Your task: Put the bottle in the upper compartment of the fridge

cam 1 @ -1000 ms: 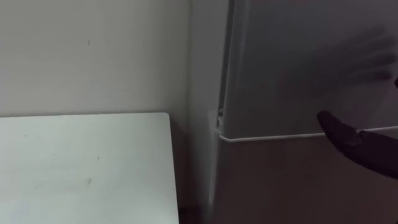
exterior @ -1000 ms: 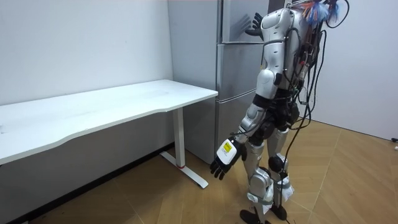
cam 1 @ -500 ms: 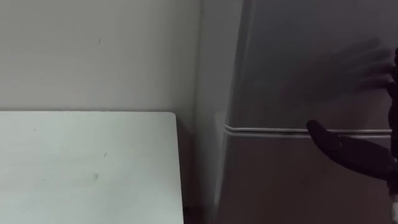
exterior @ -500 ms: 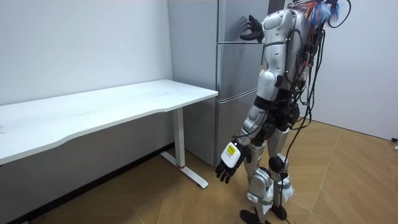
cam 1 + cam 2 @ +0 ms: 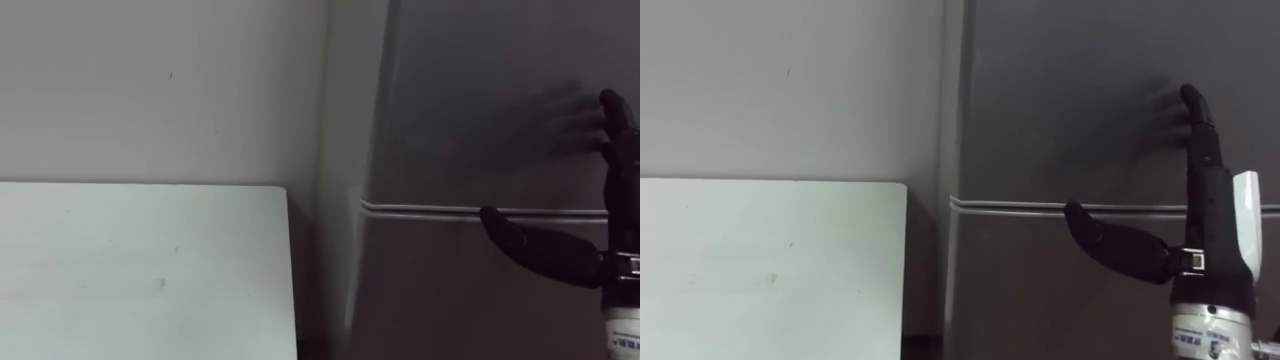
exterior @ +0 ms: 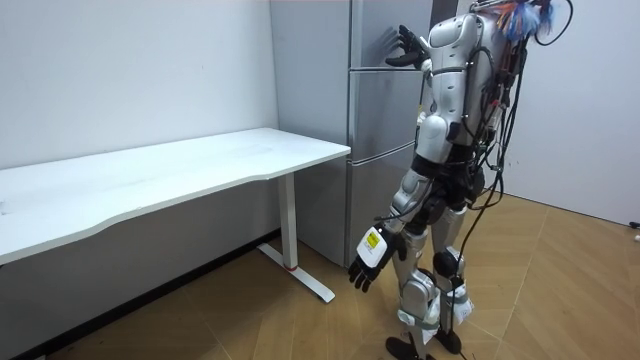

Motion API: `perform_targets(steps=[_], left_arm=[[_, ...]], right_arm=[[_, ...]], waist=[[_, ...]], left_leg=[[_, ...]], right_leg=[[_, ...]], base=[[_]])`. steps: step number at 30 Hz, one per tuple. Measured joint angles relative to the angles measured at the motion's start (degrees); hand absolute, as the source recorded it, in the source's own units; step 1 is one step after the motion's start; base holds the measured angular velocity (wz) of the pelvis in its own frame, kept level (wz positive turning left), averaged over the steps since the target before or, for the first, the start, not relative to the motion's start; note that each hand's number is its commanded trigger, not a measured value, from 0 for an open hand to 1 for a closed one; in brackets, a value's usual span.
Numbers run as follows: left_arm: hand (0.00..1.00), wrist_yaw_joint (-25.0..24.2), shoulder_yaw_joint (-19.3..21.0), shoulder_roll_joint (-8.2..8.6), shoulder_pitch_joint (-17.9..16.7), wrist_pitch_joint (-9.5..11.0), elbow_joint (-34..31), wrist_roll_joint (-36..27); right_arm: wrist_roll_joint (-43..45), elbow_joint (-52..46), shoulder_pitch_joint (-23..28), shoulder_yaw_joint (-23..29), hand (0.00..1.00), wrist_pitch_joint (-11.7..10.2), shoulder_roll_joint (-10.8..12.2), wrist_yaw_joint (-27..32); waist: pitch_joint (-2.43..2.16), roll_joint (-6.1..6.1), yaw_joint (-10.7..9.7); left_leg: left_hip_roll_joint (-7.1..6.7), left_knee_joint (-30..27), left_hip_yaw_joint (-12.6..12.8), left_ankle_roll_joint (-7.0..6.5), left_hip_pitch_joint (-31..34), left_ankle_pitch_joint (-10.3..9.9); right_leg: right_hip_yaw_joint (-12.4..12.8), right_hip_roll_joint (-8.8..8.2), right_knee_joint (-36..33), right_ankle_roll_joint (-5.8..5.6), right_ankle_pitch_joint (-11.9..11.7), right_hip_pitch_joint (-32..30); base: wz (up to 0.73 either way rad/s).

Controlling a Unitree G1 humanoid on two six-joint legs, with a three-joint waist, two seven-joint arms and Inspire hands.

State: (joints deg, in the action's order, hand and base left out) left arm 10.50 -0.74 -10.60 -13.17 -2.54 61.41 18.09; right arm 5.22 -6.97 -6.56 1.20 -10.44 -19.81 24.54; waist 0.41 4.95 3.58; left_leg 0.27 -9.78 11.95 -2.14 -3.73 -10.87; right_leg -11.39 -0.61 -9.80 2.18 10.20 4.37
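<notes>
I stand facing the grey fridge (image 6: 375, 120), close to its front. My right hand (image 5: 1215, 240) is raised before the upper door (image 5: 470, 100), just above the seam (image 5: 450, 210) between the upper and lower doors. Its fingers (image 5: 615, 130) point straight up and the thumb (image 5: 530, 245) sticks out to the left, so the hand is open and holds nothing. I cannot tell whether it touches the door. In the room view the same right hand (image 6: 405, 48) is at the door near head height. My left hand (image 6: 365, 268) hangs open and empty beside my thigh.
A white table (image 5: 140, 270) stands left of the fridge against the pale wall, its right end close to the fridge's side. In the room view the table (image 6: 180, 175) is long, and wooden floor (image 6: 560, 300) lies behind me.
The upper door's left edge, which stood slightly off the fridge a second ago, now lies flush. My right hand has come further into view, fingers upright. The picture has shifted a little.
</notes>
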Motion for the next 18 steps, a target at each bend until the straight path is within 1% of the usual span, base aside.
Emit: perform_targets(steps=[2, 5, 7, 11, 14, 18], left_arm=[[0.00, 0.0, -0.1, -0.42, -0.1, -0.1, -0.3, 0.1], [0.00, 0.0, -0.1, -0.80, 0.2, -0.8, -0.2, 0.1], [0.00, 0.0, -0.1, -0.94, 0.4, -1.3, -0.2, 0.1], [0.00, 0.0, -0.2, -1.22, 0.5, -2.2, -0.3, 0.1], [0.00, 0.0, -0.2, -1.23, 0.5, -2.4, -0.8, 0.1], [0.00, 0.0, 0.1, -1.26, -0.4, -2.4, -2.3, 0.1]], right_arm=[[0.8, 0.8, 0.0, -0.2, 0.00, 0.0, 0.0, 0.7], [4.8, 3.9, -0.4, -0.4, 0.00, -0.4, 0.0, 2.6], [6.2, 5.1, -0.6, -0.5, 0.00, -0.4, 0.0, 3.5], [7.1, 7.6, -1.5, -1.0, 0.00, -0.4, -0.1, 4.8], [8.1, 8.4, -1.8, -0.9, 0.00, 0.1, -0.1, 4.9], [8.1, 8.5, -1.8, -0.5, 0.00, 0.9, -0.2, 5.3]], waist=[[-0.03, 0.03, 0.1], [-0.06, 0.11, 0.7], [-0.08, 0.10, 1.2], [-0.07, 0.10, 1.2], [-0.12, 0.05, 1.2], [-0.23, -0.13, 1.2]], left_leg=[[0.00, -0.1, -0.3, 0.02, -0.1, 0.1], [0.05, -0.3, -0.3, 0.02, -0.2, 0.1], [0.07, -0.4, -0.3, 0.01, -0.2, 0.0], [0.05, -1.1, -0.6, -0.08, 0.2, 0.0], [0.04, -1.6, -0.9, -0.22, 0.8, 0.0], [0.00, -2.0, -1.0, -0.35, 1.3, 0.0]], right_leg=[[-0.2, 0.00, 0.1, 0.06, -0.1, 0.4], [-0.2, 0.01, 0.1, 0.06, -0.1, 0.3], [-0.2, 0.00, 0.1, -0.04, -0.1, 0.3], [-0.3, -0.07, 0.1, -0.47, -0.2, 0.3], [-0.4, -0.12, 0.0, -0.72, -0.3, 0.0], [-0.5, -0.16, -0.1, -0.64, -0.7, -0.3]], base=[[0.05], [0.00], [0.00], [0.03], [0.04], [0.00]])
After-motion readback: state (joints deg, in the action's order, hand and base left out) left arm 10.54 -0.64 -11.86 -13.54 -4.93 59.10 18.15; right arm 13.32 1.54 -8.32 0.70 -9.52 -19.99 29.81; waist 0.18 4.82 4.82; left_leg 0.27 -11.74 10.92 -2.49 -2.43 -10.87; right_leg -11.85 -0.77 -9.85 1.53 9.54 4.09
